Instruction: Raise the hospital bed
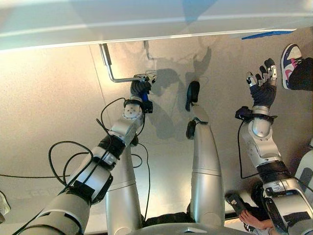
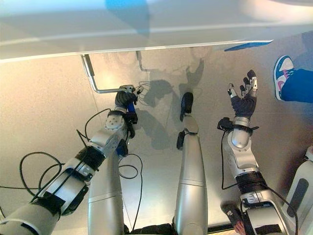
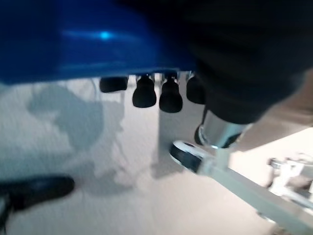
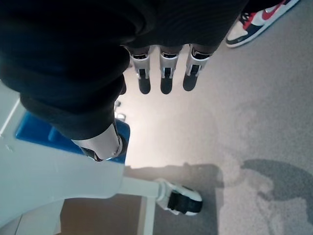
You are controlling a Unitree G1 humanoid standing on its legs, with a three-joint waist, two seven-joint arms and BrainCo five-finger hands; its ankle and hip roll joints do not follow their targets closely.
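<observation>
The hospital bed's pale frame (image 1: 146,19) runs across the far side. From under it a bent metal crank (image 1: 110,73) reaches out towards me. My left hand (image 1: 140,88) is at the crank's free end, and in the left wrist view its fingertips (image 3: 145,95) curl round the blue handle (image 3: 88,44). My right hand (image 1: 263,85) is held up on the right, well away from the bed, its fingers (image 4: 166,73) straight and spread with nothing in them.
A person's shoe (image 1: 291,58) and blue trouser leg (image 2: 298,85) stand at the far right, near my right hand. A bed caster (image 4: 183,201) sits on the beige floor under a blue panel (image 4: 44,134). A person's hand (image 1: 254,221) shows at the bottom right.
</observation>
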